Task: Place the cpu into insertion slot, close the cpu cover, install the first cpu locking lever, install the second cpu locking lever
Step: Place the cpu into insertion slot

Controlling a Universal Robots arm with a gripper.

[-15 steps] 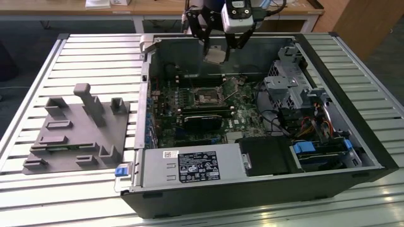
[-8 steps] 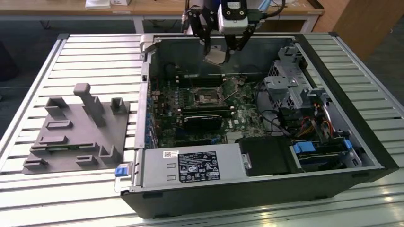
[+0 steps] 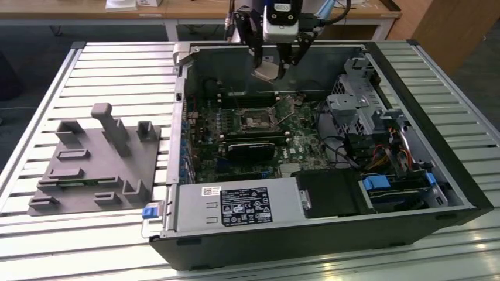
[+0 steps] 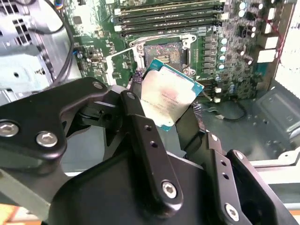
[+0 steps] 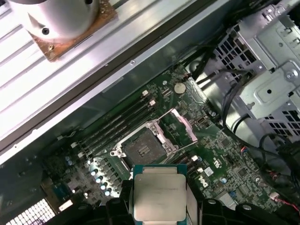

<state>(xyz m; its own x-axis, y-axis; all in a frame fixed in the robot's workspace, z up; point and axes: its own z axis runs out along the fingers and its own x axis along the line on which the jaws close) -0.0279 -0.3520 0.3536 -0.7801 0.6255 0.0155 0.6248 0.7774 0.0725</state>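
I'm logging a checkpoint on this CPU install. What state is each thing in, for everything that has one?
cpu: gripped, held in the air above the motherboard, not seated.
gripper: shut on the cpu's edges.
insertion slot: empty and uncovered.
cpu cover: swung open beside the slot.
computer case: lying on its side, side panel off.
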